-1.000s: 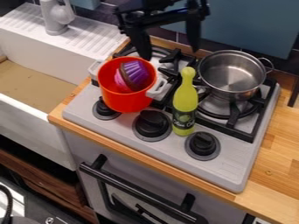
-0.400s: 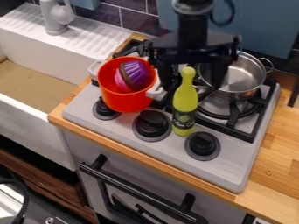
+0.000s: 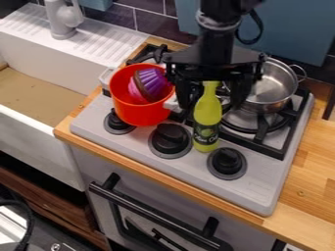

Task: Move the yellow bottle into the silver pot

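Note:
The black gripper point(image 3: 210, 100) hangs open over the stove, one finger on each side of the upper part of the yellow bottle point(image 3: 207, 115); whether it touches the bottle I cannot tell. The bottle stands upright between the burners, near the knobs, its cap hidden behind the gripper body. Just right of the gripper, the silver pot point(image 3: 270, 90) sits on the right rear burner, its left part covered by the arm.
An orange-red pot point(image 3: 141, 113) holding a purple cupcake toy point(image 3: 150, 84) stands close to the gripper's left. Black knobs point(image 3: 170, 138) line the stove front. A white sink point(image 3: 39, 111) lies at the left, with a grey faucet point(image 3: 62, 19) behind.
The arm has come down and forward from the back of the stove, so its fingers now flank the bottle's upper part. Bottle and pots have stayed put.

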You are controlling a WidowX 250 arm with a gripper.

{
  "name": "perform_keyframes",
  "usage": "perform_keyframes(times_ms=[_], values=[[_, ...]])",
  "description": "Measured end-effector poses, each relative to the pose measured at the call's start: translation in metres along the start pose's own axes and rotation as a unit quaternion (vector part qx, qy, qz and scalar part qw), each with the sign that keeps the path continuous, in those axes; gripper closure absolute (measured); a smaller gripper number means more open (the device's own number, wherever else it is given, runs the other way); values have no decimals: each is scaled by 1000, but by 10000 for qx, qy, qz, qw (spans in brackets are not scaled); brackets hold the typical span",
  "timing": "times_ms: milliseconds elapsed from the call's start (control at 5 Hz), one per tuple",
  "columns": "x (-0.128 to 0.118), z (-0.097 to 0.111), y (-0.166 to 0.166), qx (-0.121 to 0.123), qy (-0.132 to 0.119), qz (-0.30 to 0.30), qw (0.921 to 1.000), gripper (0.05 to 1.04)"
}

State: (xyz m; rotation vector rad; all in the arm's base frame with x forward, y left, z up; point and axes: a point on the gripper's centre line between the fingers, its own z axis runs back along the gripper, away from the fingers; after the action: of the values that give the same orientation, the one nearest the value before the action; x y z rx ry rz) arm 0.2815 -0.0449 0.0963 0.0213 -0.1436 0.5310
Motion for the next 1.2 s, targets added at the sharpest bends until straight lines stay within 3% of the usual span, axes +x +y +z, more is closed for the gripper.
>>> perform_keyframes(times_ms=[200,400,600,800,1200], values=[[1,-1,0,-21,2,-19,10000,379],[1,-2,1,-32,60,-4,10000,687],[3,0,0,-48,66,-26,10000,787],[4,6,-1,-29,135,29,9999,788],[26,43,-17,-261,407,301,9984,788]])
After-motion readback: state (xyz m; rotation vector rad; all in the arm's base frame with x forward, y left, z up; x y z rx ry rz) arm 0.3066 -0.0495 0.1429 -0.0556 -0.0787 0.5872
